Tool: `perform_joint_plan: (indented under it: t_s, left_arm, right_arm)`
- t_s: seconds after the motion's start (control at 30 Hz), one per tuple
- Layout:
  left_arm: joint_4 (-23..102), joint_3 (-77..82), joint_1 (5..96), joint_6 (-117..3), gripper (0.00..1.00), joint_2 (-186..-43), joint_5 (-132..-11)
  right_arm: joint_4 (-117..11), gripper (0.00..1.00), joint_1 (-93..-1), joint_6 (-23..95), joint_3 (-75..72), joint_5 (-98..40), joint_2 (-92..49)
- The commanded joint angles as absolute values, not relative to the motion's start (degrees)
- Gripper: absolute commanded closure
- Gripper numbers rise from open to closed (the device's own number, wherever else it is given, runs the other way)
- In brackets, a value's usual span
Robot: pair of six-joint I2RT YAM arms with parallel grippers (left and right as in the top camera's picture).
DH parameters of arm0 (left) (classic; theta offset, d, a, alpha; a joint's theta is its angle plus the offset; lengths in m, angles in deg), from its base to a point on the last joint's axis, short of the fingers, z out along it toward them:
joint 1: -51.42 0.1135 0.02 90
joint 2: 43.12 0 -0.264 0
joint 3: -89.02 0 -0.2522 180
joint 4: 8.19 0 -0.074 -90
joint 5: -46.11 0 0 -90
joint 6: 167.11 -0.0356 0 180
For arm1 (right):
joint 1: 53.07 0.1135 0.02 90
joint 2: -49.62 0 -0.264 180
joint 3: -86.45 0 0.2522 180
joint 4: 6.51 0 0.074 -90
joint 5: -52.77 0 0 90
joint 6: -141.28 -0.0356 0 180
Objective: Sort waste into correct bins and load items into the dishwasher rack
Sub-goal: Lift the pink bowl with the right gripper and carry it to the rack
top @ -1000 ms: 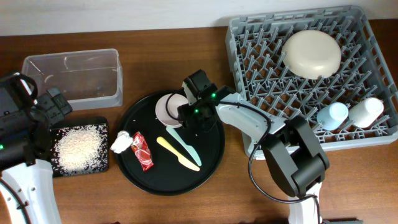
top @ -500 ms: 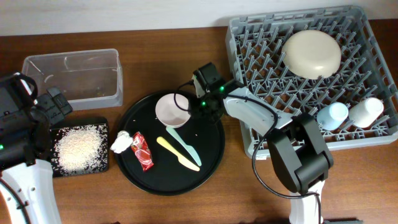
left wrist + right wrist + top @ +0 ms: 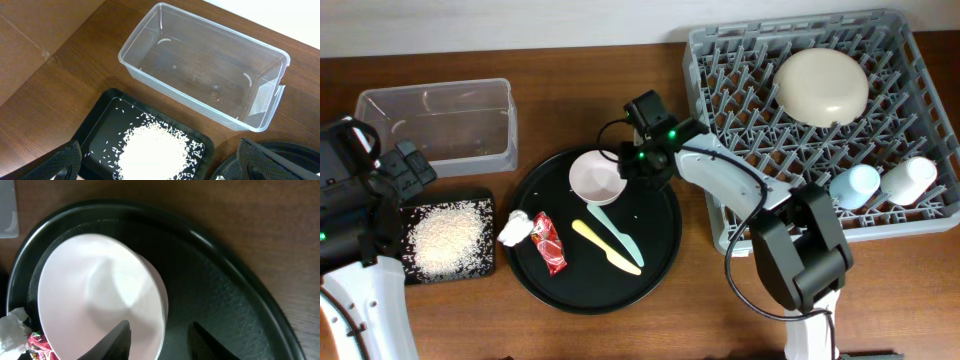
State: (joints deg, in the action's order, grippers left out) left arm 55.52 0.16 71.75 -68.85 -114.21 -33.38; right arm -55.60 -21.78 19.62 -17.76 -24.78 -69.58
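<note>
We cannot read the print on the red wrapper (image 3: 549,243); it is too small. In the last half second our right tool (image 3: 159,330) has moved a little beside the pinkish bowl (image 3: 597,177), which sits unmoved on the round black tray (image 3: 655,255). Its fingers are partly open across the bowl's rim. Our left tool (image 3: 159,150) hangs wide open above the rice (image 3: 150,155) in the shallow black tray (image 3: 97,125), beside the clear tub (image 3: 200,65) on the desk (image 3: 570,60)
</note>
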Motion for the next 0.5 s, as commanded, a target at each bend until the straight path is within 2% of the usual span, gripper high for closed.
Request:
perform_joint_plan:
  t_s: [0.0, 0.23, 0.47]
  left_arm:
    - [55.5, 0.5, 72.1, -68.1, 0.01, -113.2, -34.0]
    - [55.5, 0.5, 72.1, -68.1, 0.01, -113.2, -34.0]
    - [55.5, 0.5, 72.1, -68.1, 0.01, -113.2, -34.0]
  right_arm:
    - [-56.1, 0.6, -20.4, 17.7, -18.6, -28.3, -70.2]
    - [-56.4, 0.65, -20.1, 17.7, -18.6, -28.7, -72.5]
    - [-56.1, 0.94, -20.1, 21.3, -19.8, -28.7, -71.4]
